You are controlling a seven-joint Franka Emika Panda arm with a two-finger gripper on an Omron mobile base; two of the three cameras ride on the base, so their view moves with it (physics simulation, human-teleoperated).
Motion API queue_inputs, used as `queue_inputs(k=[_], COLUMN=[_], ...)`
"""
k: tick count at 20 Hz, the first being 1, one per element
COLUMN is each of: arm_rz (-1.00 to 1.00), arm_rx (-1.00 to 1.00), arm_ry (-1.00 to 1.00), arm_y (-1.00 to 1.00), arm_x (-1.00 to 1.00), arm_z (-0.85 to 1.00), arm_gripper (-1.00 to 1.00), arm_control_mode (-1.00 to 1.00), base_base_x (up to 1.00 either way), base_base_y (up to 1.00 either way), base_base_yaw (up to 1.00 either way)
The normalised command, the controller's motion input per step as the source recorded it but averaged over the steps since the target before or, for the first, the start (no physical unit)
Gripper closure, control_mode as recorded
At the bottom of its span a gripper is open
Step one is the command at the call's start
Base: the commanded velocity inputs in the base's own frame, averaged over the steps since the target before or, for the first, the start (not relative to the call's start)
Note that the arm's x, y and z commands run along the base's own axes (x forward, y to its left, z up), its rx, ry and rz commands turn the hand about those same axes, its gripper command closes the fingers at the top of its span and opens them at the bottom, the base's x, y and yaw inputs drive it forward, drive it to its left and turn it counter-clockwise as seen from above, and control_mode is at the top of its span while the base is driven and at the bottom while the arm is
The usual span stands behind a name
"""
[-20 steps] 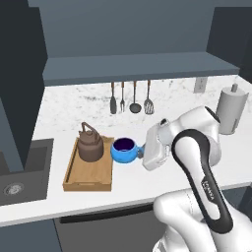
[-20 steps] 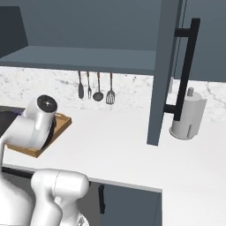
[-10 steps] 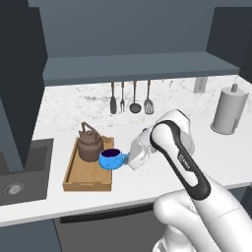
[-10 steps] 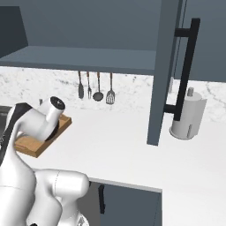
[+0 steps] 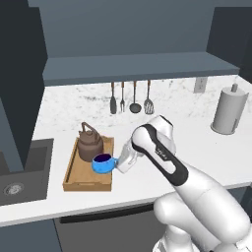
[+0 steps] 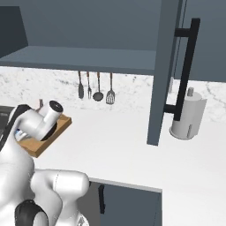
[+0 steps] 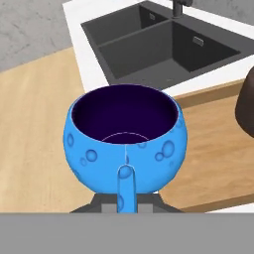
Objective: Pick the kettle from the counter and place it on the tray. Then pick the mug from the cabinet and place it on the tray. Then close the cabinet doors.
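Small bright-blue round mug (image 7: 124,144), centre frame, looks rigid, light, glossy-slick; gripper (image 5: 118,164) fingers pinch its thin side handle over the light-brown wooden tray (image 5: 74,170).

The arm (image 5: 162,152) is formed of smooth, rounded white shells with a glossy finish. A dark, nearly black band is set into the link near the wrist, curved along its length, and faint pale lettering is seen on it, too small to be read. A bulky white base segment (image 5: 204,211) is seen below. In the right base view a white cylindrical wrist section (image 6: 49,115) is capped by a dark round end
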Motion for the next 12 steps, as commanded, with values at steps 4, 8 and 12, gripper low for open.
queue_inputs(k=[4, 8, 12], arm_rz=[0.0, 0.0, 0.0], arm_rx=[-0.07, -0.06, -0.05], arm_ry=[0.0, 0.0, 0.0], arm_y=[0.14, 0.2, 0.23], arm_x=[0.46, 0.43, 0.36], arm_z=[-0.37, -0.29, -0.22], arm_gripper=[1.0, 1.0, 1.0], arm_control_mode=[-1.0, -1.0, -1.0], base_base_x=[0.0, 0.0, 0.0], base_base_y=[0.0, 0.0, 0.0], base_base_yaw=[0.0, 0.0, 0.0])
